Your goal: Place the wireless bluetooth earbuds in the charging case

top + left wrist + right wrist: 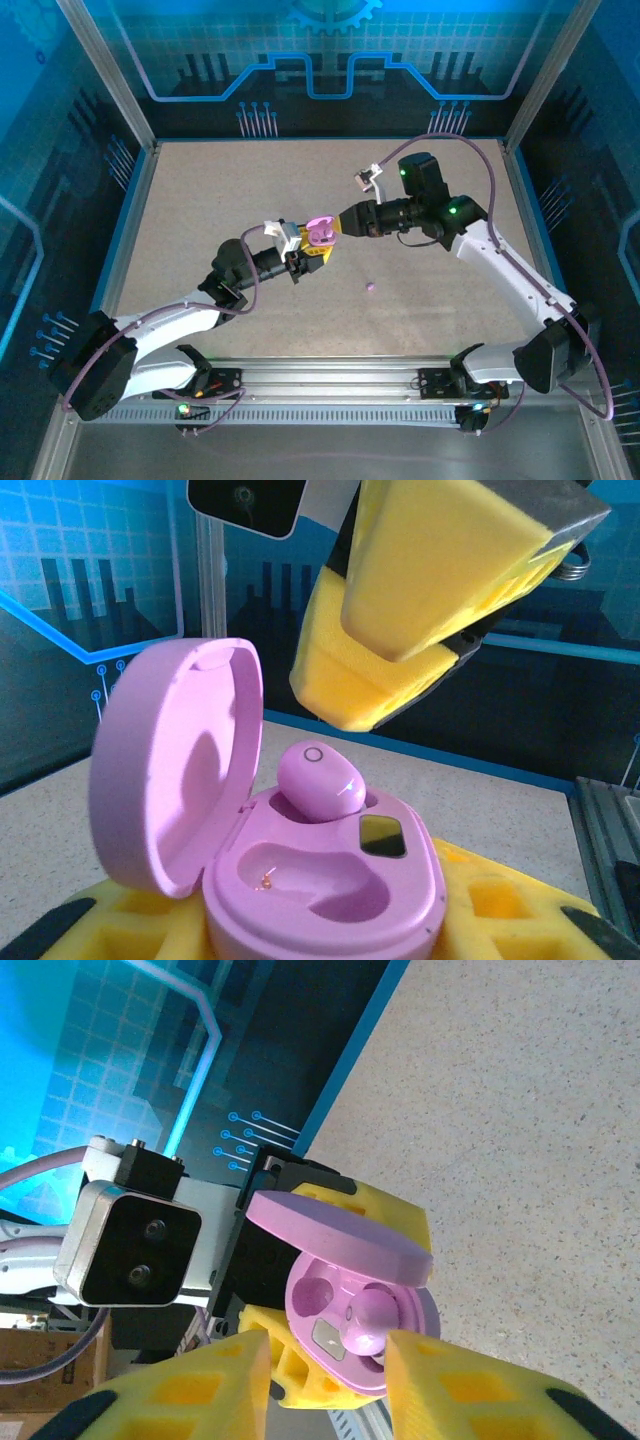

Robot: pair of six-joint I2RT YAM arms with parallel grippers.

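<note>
My left gripper [306, 250] is shut on the open light purple charging case [330, 880], whose lid [170, 760] stands up on the left. One purple earbud [320, 780] rests tilted in the case's far well. The near well [310, 875] is empty. My right gripper [328, 1380] hovers just above the case with its yellow fingers [420, 600] apart and nothing between them; the earbud [365, 1320] lies just beyond its tips, close to one finger. A second purple earbud [370, 287] lies loose on the table, to the right of and nearer than the case.
The beige table [250, 180] is ringed by an aluminium frame with blue printed panels. The left wrist's camera housing [130, 1245] sits just left of the case. Both arms meet over the table's middle.
</note>
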